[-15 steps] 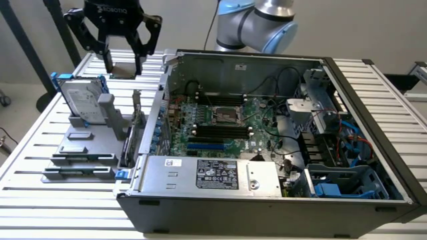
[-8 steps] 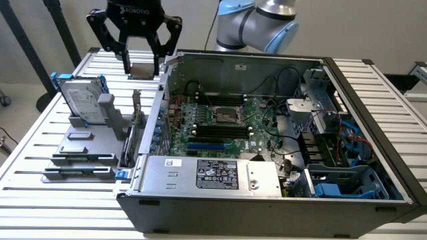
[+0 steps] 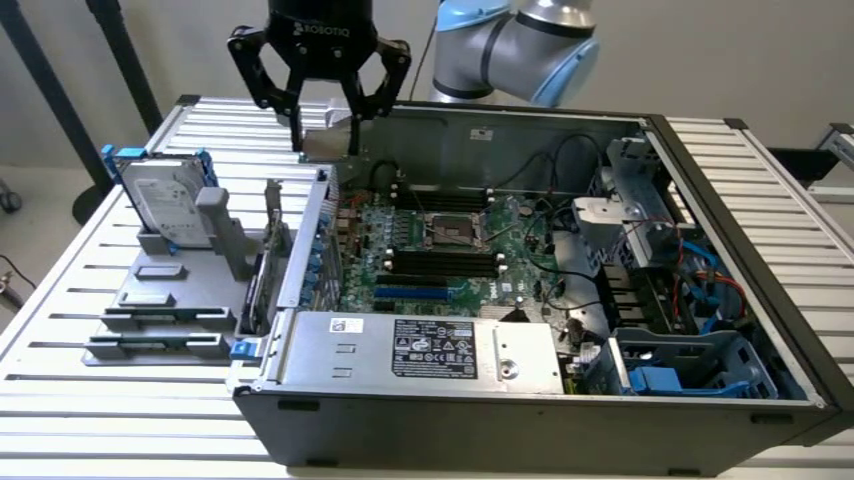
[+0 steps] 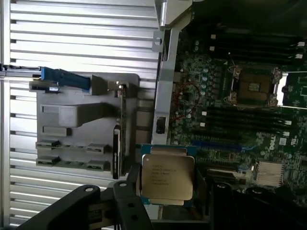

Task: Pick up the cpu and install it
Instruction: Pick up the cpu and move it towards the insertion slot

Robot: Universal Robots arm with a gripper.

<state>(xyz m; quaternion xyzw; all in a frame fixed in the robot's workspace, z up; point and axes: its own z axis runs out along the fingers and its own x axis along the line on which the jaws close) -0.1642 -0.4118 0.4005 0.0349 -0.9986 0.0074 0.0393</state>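
Observation:
The cpu (image 4: 168, 176), a flat square chip with a silver-grey printed top and a thin green rim, sits between my gripper's (image 4: 171, 188) dark fingers (image 4: 128, 188). The jaws stand wide and are closed on its two opposite edges. In the exterior view my gripper (image 3: 324, 140) hangs above the open computer case's (image 3: 534, 400) back corner on that view's left, with the cpu (image 3: 330, 118) showing as a pale patch between the fingers. The open socket (image 3: 451, 232) (image 4: 252, 86) lies on the green motherboard (image 3: 441, 260), lower and toward the exterior view's right of my gripper.
A grey fixture (image 3: 160, 300) beside the case on the exterior view's left holds an upright silver hard drive (image 3: 167, 205) with a blue bracket. A grey labelled power-supply box (image 3: 427, 350) fills the case's near side. Cables and drive bays (image 3: 681, 300) crowd its right. Slatted table (image 3: 80, 400) around.

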